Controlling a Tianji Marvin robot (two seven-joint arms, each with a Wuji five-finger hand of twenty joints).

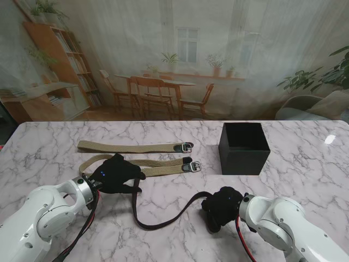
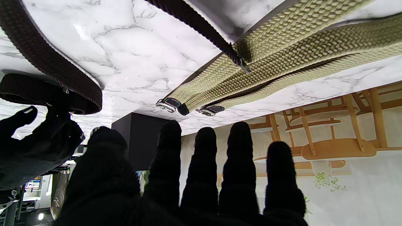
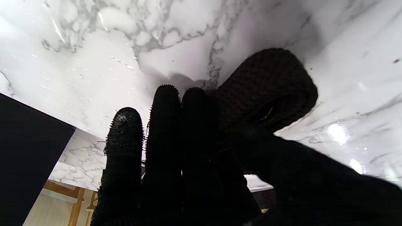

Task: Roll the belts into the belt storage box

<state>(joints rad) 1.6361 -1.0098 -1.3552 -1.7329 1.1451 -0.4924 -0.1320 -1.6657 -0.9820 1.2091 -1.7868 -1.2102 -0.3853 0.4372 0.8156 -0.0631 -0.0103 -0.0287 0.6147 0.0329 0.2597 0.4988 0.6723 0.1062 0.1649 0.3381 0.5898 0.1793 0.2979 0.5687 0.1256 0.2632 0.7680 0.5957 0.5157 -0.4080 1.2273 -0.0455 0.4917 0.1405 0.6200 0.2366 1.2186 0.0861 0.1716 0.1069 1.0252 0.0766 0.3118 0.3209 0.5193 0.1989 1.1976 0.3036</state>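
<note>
Belts number three on the marble table (image 1: 49,136). From the stand view, two beige woven belts lie side by side: the farther beige belt (image 1: 131,147) runs straight, the nearer beige belt (image 1: 158,167) parallel to it, both with buckles pointing toward the black storage box (image 1: 244,148), which stands open-topped to their right and holds nothing that I can see. My left hand (image 1: 116,173) rests over the left end of the nearer beige belt, fingers extended. A dark brown belt (image 1: 163,214) trails from under that hand in a loop nearer to me and runs right to my right hand (image 1: 222,207), where its end is gathered into a coil.

Left wrist view: my left fingers (image 2: 201,163) are straight and slightly spread, gripping nothing. The two beige belts (image 2: 282,59) lie on the marble, their buckles (image 2: 166,105) toward the box (image 2: 141,138). The dark brown belt's tail (image 2: 201,25) crosses one of them; its other run (image 2: 47,62) curves off toward my right hand (image 2: 34,147).

Right wrist view: my right fingers (image 3: 166,131) are pressed together alongside the rolled part of the dark brown belt (image 3: 270,88), with the thumb closed against the roll; the roll touches the marble. The box wall (image 3: 28,150) is near, apart from the roll.
</note>
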